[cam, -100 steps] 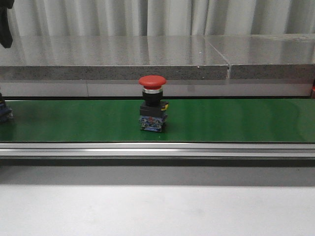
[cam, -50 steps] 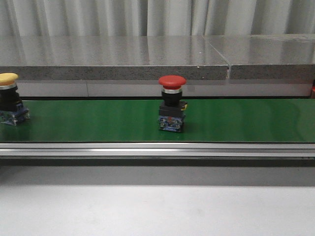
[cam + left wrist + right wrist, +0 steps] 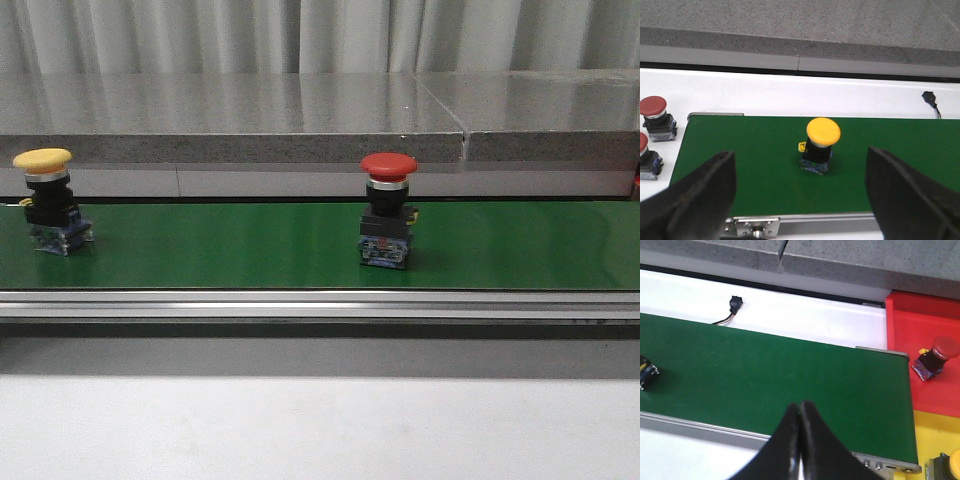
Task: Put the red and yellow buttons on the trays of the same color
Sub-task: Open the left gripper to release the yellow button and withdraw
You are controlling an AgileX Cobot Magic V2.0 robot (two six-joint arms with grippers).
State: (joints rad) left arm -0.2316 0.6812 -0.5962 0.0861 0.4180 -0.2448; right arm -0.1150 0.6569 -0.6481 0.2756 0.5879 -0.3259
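A: Front view first. Stood upright on the green belt [image 3: 220,245]: yellow button [image 3: 45,200] far out at nine o'clock, red button [image 3: 388,215] just past centre toward three. Well apart from each other. No gripper in sight here.

B: Left wrist view, then. Found the left gripper [image 3: 800,197] spread wide, holding nothing. Caught the yellow button [image 3: 822,145] at twelve o'clock off the fingers [image 3: 705,195], ahead of the gap and a touch toward one o'clock, well short of contact. Also spotted two spare red buttons [image 3: 655,117] off the belt's end, out around ten.

A: Best handling, by judgement?

B: Looked like a conveyor, so worth leading the target rather than chasing it. Would have come straight down, squared the pads on the black body under the yellow cap, not on the cap itself, and closed only once centred. Off-centre, likely to tip it.

A: Right wrist view. Showed the right gripper [image 3: 800,412] pressed fully together, tips touching, nothing between. Red tray [image 3: 920,330] at about two o'clock with one red-capped button [image 3: 935,357] lying tilted on it; yellow tray [image 3: 935,440] nearer, around three, with a yellow-capped piece [image 3: 952,465] at the frame corner.

B: And the belt's red button?

A: Possibly the dark block [image 3: 646,375] at the edge, near nine. Too cropped to tell.
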